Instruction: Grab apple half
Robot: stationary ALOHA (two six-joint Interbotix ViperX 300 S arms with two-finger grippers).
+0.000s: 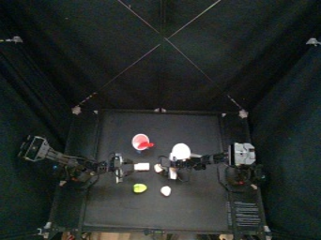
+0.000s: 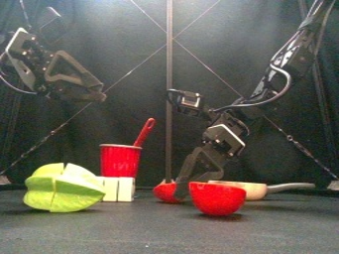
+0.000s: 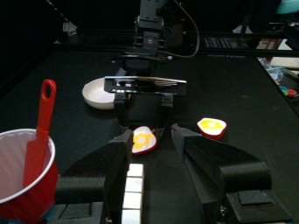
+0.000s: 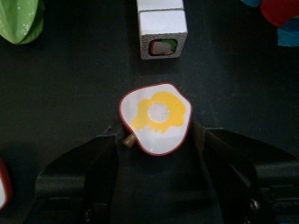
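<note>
An apple half point(image 4: 156, 116) with a red rim, white flesh and a yellow core sits between the jaws of my right gripper point(image 4: 158, 140), which are still open. It also shows in the left wrist view point(image 3: 142, 139), under the right gripper point(image 3: 146, 87), and low by the table in the front view point(image 2: 166, 190). A second apple half point(image 3: 212, 128) lies cut face up nearer the front edge point(image 1: 166, 190). My left gripper point(image 3: 158, 150) is open and empty, just left of the first half point(image 1: 122, 167).
A red cup point(image 1: 141, 142) with a red spoon point(image 3: 45, 101) and a white bowl point(image 1: 181, 150) stand behind the grippers. White blocks point(image 1: 142, 167) lie between the grippers. A green toy fruit point(image 2: 63, 187) lies at the front left.
</note>
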